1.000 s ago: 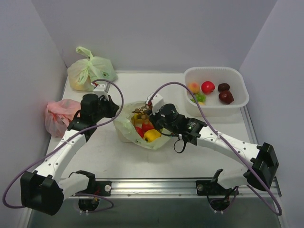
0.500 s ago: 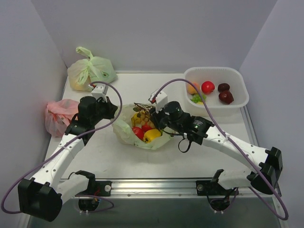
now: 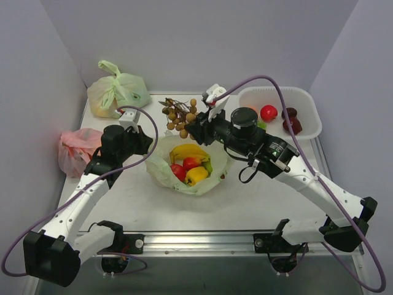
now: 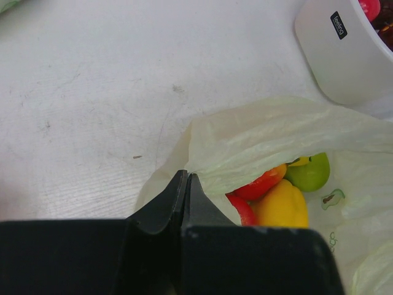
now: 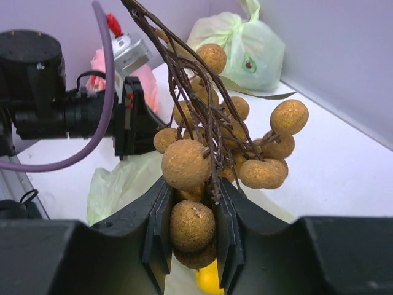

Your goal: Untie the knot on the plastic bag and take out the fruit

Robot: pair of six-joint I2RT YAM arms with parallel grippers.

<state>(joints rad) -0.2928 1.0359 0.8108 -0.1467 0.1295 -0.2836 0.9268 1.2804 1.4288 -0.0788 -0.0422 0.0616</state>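
As its mouth stands open upward, the bag [image 3: 161, 169] is seen lying about the middle of the counter, a little toward the left edge. Inside it are seen bananas [image 3: 189, 151], two red fruits [image 3: 190, 163], a yellow fruit [image 3: 196, 175] and a green apple [image 4: 309, 173]. The bag's left rim is pinched by the left gripper [image 3: 146, 142]; in the left wrist view its fingers are pressed together on a fold of the film.

The berry cluster [image 3: 179, 117] is held in the air beyond the bag, toward the far edge, apart from the bag. It is gripped by the right gripper [image 3: 192, 127]. In the right wrist view the lowest berries and the brown stems are clamped between the two fingers, and the rest of the cluster spreads upward above them.

Farther out, a white tub [image 3: 310, 132] is placed at the far right corner, with a red round fruit [image 3: 268, 112] and two maroon fruits [image 3: 293, 126] in it. A second green bag [image 3: 116, 92], tied, is set at the far left corner, and a pink bag [image 3: 77, 150] is laid at the left edge.
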